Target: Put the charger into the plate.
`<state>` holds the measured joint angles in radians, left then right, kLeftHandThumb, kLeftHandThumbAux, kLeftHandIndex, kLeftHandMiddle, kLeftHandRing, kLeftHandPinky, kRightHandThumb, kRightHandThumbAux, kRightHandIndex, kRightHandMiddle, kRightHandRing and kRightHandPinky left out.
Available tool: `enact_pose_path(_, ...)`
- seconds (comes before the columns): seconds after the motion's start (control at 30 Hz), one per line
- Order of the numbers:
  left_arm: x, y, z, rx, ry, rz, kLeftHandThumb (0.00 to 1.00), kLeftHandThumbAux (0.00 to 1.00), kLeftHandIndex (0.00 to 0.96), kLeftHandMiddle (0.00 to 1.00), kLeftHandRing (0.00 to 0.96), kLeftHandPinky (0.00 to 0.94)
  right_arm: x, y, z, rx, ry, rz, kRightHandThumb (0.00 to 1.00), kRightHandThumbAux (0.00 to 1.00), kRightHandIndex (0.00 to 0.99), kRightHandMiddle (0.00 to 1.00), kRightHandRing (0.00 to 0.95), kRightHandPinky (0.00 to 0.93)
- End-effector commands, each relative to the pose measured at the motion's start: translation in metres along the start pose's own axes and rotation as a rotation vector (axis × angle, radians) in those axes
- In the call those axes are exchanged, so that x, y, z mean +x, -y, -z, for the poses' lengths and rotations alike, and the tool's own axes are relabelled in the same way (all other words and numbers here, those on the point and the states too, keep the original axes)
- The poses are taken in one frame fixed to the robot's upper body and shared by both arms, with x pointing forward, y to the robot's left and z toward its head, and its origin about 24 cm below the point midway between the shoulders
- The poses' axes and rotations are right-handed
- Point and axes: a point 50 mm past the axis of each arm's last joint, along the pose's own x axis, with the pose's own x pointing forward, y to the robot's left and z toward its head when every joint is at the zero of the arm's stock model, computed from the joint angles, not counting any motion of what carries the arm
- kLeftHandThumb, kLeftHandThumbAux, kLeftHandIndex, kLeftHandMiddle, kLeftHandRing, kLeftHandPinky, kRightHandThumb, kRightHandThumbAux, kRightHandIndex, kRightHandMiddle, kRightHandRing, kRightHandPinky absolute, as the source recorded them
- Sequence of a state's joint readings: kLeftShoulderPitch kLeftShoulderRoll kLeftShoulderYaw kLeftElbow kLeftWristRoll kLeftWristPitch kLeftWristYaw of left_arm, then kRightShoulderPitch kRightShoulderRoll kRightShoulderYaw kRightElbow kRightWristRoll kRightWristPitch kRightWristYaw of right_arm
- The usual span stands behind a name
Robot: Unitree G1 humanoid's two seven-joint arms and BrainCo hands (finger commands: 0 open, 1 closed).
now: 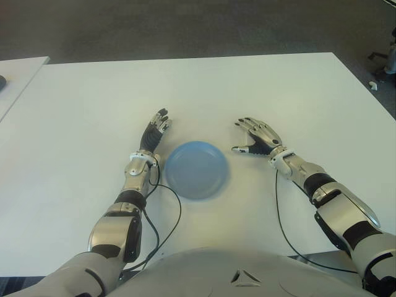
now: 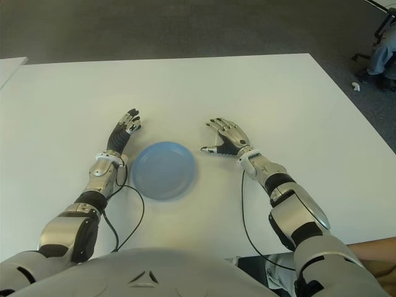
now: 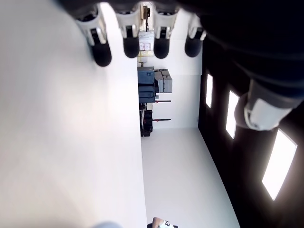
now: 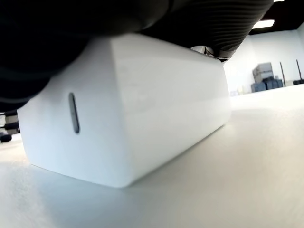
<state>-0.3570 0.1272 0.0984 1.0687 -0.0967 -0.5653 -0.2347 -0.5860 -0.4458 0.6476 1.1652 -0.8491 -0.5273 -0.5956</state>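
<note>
L hand (image 1: 156,127) is seen just left of the plate, fingers stretched out straight, nothing held; in its wrist view four fingertips (image 3: 127,46) are lined up over bare tabletop. A black cable (image 1: 162,229) is looped from the L forearm back toward the torso.

Blue plate (image 1: 197,169) is set flat on the table between the two hands, near the robot's edge; nothing is seen in it.

R hand (image 1: 258,138) is placed just right of the plate, palm down, fingers splayed, thumb pointed toward the plate. White charger (image 4: 128,111) is shown only in the R wrist view: a rounded white block w/ a narrow slot on one face, sat on the tabletop directly under the palm, the palm pressed on its top. Whether the fingers are closed round it can't be told. In the eye views it is hidden by the hand.

White table (image 1: 247,86) is otherwise bare. Dark carpet (image 1: 185,28) is seen beyond, a second white tabletop (image 1: 18,74) at far L.
</note>
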Motion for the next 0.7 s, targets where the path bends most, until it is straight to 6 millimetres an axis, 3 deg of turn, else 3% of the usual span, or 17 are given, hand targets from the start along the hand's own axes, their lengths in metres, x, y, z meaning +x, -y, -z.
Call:
enact_pose_path(0.03,-0.0469,0.0027,0.0667,-0.050,-0.364,0.006,0.015,0.476,0.019,0.009,0.013,0.062,-0.0259,-0.0373,-0.0004,0.006,-0.049,-0.164,0.330,0.147,0.000,0.000,0.000,0.000)
enact_pose_path(0.2,-0.0468,0.0024,0.0665,-0.045,-0.364,0.002,0.016,0.481,0.016,0.009,0.014,0.064,-0.0254,-0.0377,0.0013,-0.019,-0.052,-0.203,0.350,0.160,0.000,0.000,0.000,0.031)
enact_pose_path(0.4,-0.0459,0.0030,0.0653,-0.045,-0.355,0.000,0.016,0.482,0.021,0.014,0.018,0.064,-0.0238,-0.0359,0.0026,-0.030,-0.044,-0.241,0.405,0.212,0.000,0.000,0.009,0.152)
enact_pose_path(0.47,-0.0456,0.0035,0.0649,-0.045,-0.351,0.001,0.015,0.481,0.022,0.016,0.020,0.065,-0.0231,-0.0346,0.0028,-0.029,-0.040,-0.248,0.441,0.235,0.000,0.024,0.073,0.221)
enact_pose_path(0.6,-0.0454,0.0042,0.0643,-0.043,-0.344,0.002,0.013,0.481,0.022,0.016,0.021,0.065,-0.0226,-0.0326,0.0031,-0.035,-0.031,-0.255,0.497,0.279,0.044,0.170,0.258,0.393)
enact_pose_path(0.67,-0.0451,0.0045,0.0638,-0.041,-0.339,0.003,0.010,0.480,0.022,0.017,0.022,0.065,-0.0227,-0.0321,0.0036,-0.044,-0.029,-0.258,0.557,0.326,0.136,0.354,0.423,0.507)
enact_pose_path(0.7,-0.0450,0.0046,0.0638,-0.040,-0.340,0.003,0.009,0.480,0.022,0.017,0.022,0.065,-0.0226,-0.0321,0.0040,-0.060,-0.028,-0.262,0.565,0.333,0.149,0.379,0.446,0.523)
